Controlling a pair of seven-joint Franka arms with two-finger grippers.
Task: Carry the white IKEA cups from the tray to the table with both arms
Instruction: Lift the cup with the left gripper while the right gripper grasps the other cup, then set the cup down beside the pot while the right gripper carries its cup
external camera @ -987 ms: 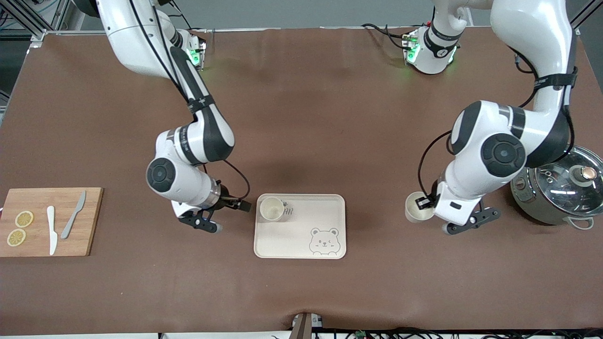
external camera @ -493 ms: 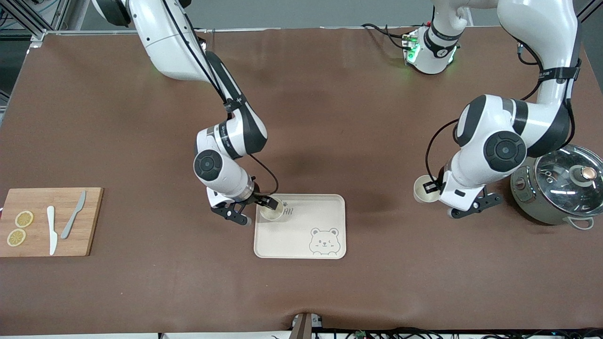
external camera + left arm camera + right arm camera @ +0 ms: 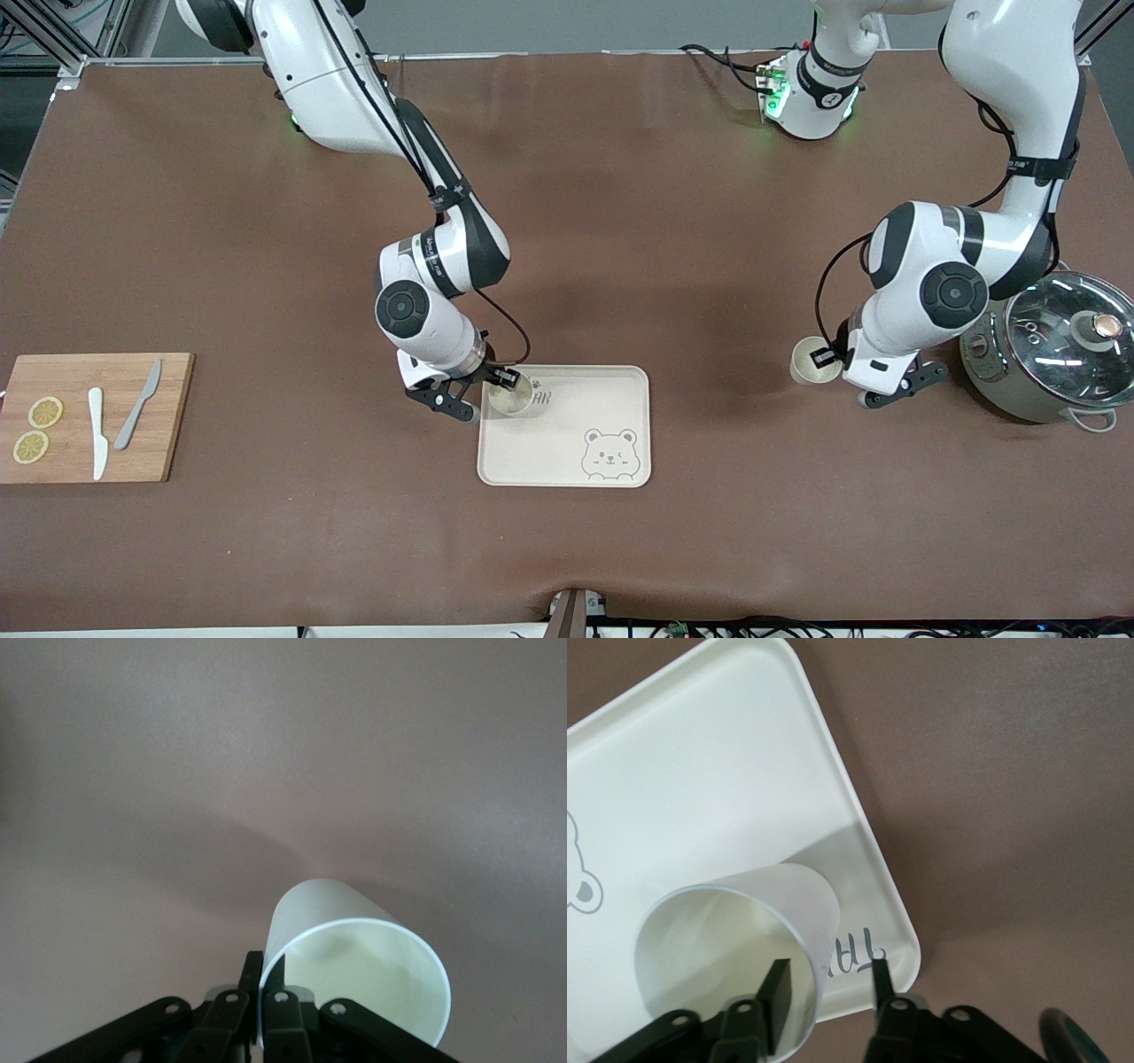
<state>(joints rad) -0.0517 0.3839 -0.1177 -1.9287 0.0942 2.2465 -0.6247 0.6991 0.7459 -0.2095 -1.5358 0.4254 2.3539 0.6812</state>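
Observation:
One white cup [image 3: 511, 399] stands in the corner of the bear tray [image 3: 567, 443] that lies toward the right arm's end. My right gripper [image 3: 505, 384] is open at its rim. In the right wrist view one finger [image 3: 778, 988] is inside the cup [image 3: 788, 890], the other [image 3: 881, 974] outside over the tray [image 3: 700, 771]. My left gripper [image 3: 829, 359] is shut on the rim of the second white cup [image 3: 811, 363] over bare table between the tray and the pot. The left wrist view shows the gripper [image 3: 270, 970] pinching the cup's [image 3: 319, 908] wall. This cup is held clear of the table.
A wooden cutting board [image 3: 168, 416] with lemon slices, a white knife and a grey knife lies at the right arm's end. A steel pot with a glass lid [image 3: 1059, 359] stands at the left arm's end, close beside the left gripper.
My right gripper moved from beside the tray to the rim of the cup on it. My left gripper carried its cup away from the tray toward the pot and farther from the front camera.

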